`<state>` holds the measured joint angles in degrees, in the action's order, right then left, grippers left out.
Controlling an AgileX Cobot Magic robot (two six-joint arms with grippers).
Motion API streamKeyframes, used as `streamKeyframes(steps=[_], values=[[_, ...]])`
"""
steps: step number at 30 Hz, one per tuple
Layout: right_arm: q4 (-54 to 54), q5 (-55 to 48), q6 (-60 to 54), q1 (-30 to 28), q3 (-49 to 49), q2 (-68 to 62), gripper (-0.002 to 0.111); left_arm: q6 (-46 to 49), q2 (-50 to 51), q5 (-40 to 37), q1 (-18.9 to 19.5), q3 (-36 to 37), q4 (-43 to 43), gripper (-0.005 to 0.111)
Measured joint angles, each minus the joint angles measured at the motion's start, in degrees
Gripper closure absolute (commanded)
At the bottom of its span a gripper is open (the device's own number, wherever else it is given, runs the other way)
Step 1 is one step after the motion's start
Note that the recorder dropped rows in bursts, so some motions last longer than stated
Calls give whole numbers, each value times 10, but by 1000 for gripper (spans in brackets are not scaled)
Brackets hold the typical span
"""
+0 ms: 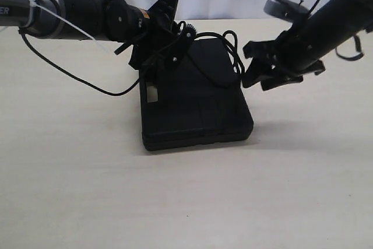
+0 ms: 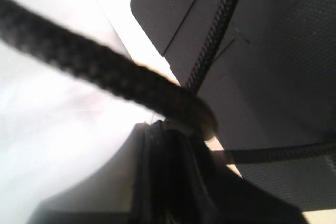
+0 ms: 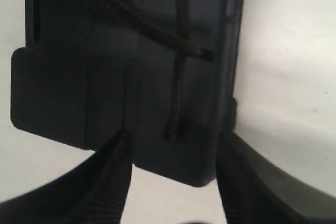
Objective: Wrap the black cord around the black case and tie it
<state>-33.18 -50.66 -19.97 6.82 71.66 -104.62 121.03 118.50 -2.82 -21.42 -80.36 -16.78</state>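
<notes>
Nearest the left wrist lens, the black cord [image 2: 105, 61] crosses the picture as a thick, blurred braid and ends at a dark finger of the left pincer [image 1: 179, 14]. I cannot tell whether that pincer is clamped on the braid or only has it hooked over a finger. From there, thinner strands run on across the textured lid of the black case [image 1: 198, 109].

From the exterior camera, the case lies flat in the middle of the table [image 1: 186, 202]. The cord loops off its far right corner and lies across its top. The right pincer [image 1: 252, 63] hangs just beside the case's right edge, jaws spread and empty. Its own camera looks down on one end of the case, with strands lying along the lid.

By my reading, wrapping is under way and tying is not yet begun, since no knot shows. The next move probably calls for drawing the left strand taut around an edge while the right pincer takes a loose stretch, without dragging the case.

The table is pale, bare and matte, with a plain white backdrop behind it.
</notes>
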Motion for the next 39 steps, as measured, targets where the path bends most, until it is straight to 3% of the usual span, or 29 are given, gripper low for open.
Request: streamKeyframes(steps=[5, 12, 14, 17, 18, 28, 33, 39], values=[[-8, 96, -16, 38, -31, -14, 61, 0, 0, 0, 0, 0, 0, 107], [-16, 127, -19, 41, -31, -44, 61, 0, 0, -2, 0, 0, 0, 107], [-18, 130, -22, 46, -31, -54, 69, 0, 0, -3, 0, 0, 0, 107], [-18, 147, -23, 50, -31, -58, 100, 0, 0, -8, 0, 0, 0, 107], [-18, 150, -24, 50, -31, -58, 103, 0, 0, -9, 0, 0, 0, 107], [-32, 124, -25, 58, -33, -19, 104, 0, 0, -11, 0, 0, 0, 105], [-32, 76, -25, 58, -33, 23, 104, 0, 0, -11, -1, 0, -30, 87], [-32, 57, -25, 58, -33, 82, 104, 0, 0, -8, -7, 0, -172, 49]])
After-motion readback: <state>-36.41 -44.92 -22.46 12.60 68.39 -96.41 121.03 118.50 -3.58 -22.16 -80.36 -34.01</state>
